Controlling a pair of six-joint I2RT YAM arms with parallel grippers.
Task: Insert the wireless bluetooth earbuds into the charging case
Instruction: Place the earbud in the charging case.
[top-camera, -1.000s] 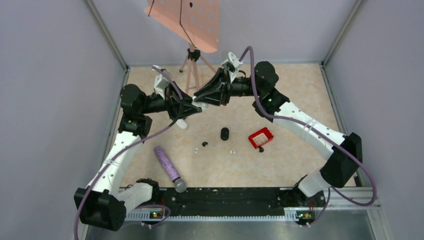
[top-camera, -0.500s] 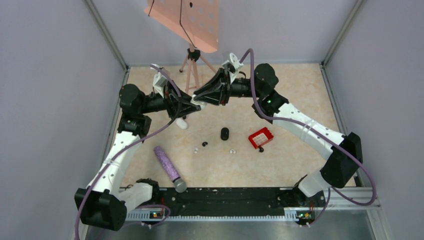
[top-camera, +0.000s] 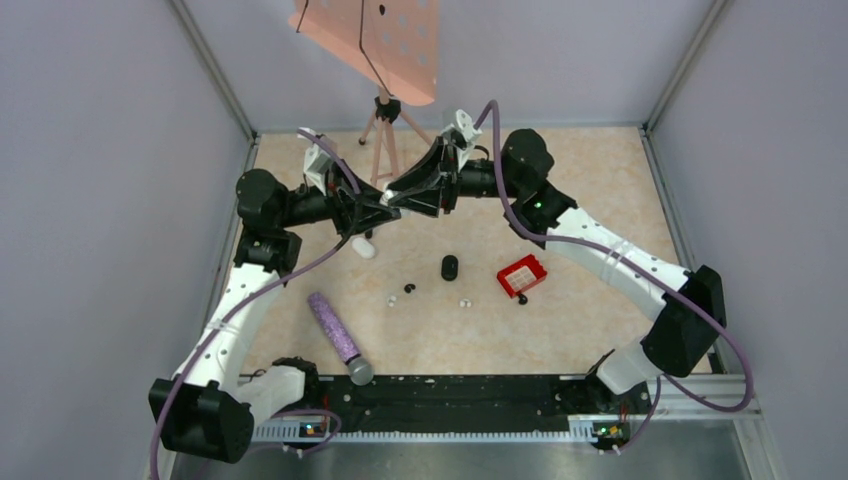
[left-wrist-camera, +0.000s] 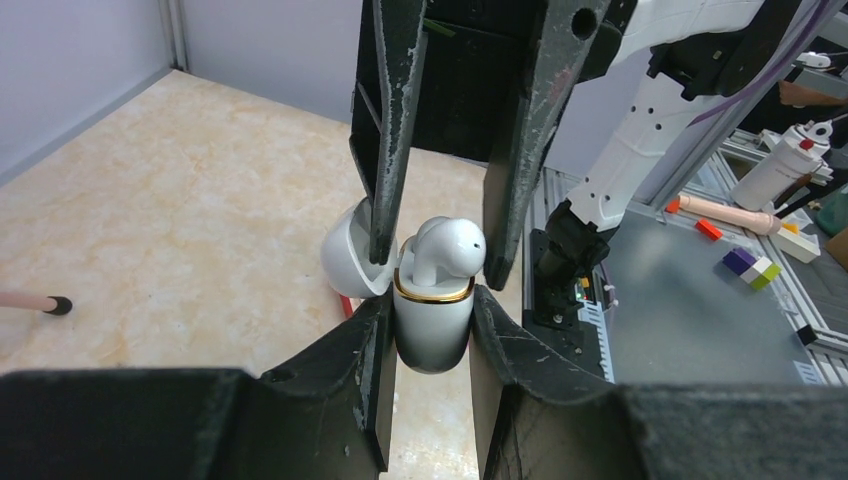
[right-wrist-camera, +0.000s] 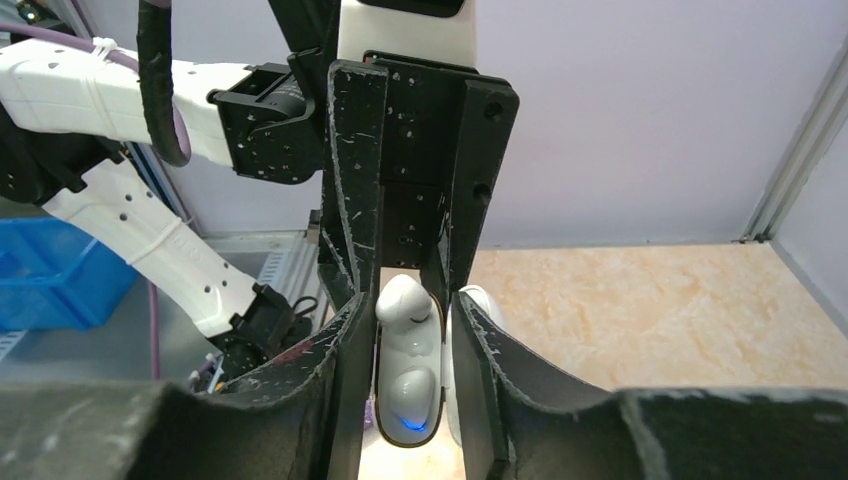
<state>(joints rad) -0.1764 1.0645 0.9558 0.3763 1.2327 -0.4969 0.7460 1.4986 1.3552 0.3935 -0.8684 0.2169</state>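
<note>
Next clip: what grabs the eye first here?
The grippers meet nose to nose above the far middle of the table: the left gripper clamps the open charging case, one white earbud sitting in its mouth, the right gripper straddling it. On the table lie a purple microphone near left and a red basket right of centre.

left claw clamping open charging case, earbud poking out
</note>
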